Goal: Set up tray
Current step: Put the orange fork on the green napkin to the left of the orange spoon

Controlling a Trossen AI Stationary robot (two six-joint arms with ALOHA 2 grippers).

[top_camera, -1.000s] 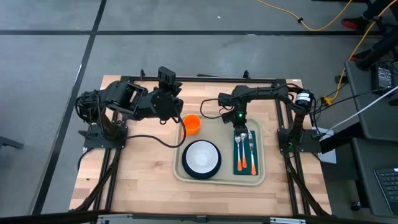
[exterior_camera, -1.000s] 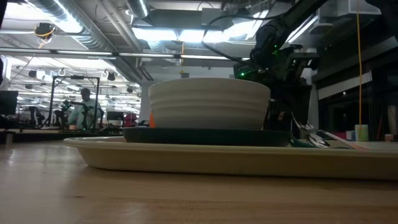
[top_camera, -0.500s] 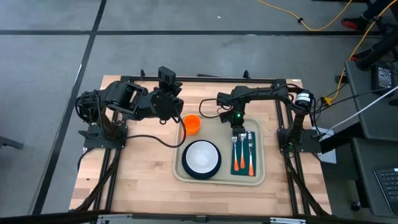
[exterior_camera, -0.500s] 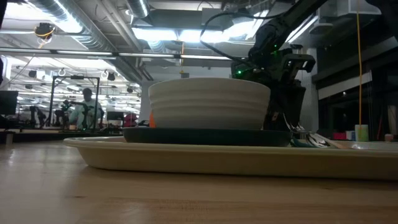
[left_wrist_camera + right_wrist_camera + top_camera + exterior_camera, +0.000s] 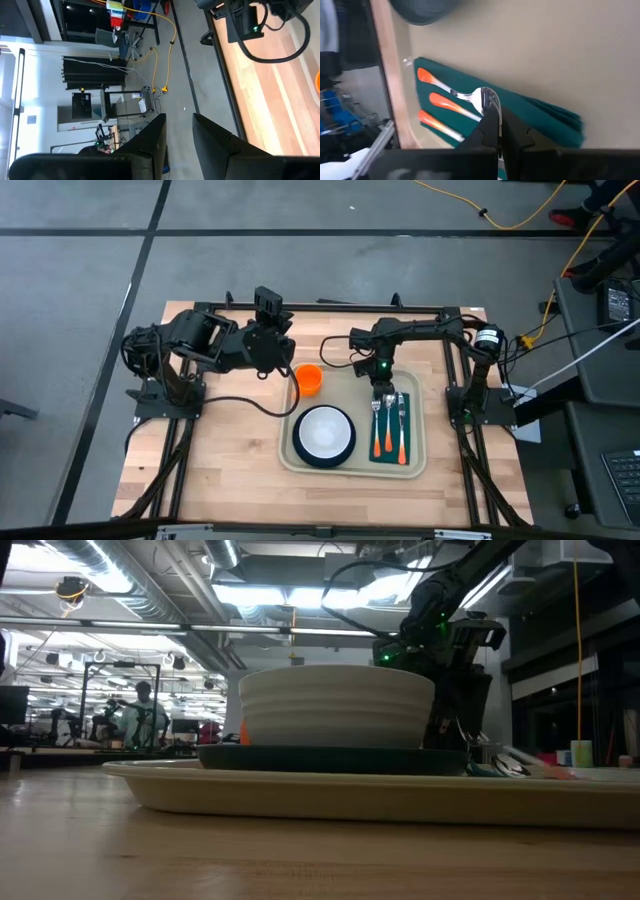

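While our right gripper (image 5: pixel 381 393), fingers pressed together over the napkin (image 5: pixel 391 432), sits above the tray (image 5: pixel 415 465) mid-table, we should lift straight up, sparing the cutlery (image 5: pixel 389 425).

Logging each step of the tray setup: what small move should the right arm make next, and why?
Probably lift the right gripper straight up. Its closed fingers touch the spoon lying on the napkin in the tray, so the cutlery looks placed.

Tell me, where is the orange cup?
In the high view, the orange cup stands on the tray, just inside its far left corner, near the left arm's fingers.
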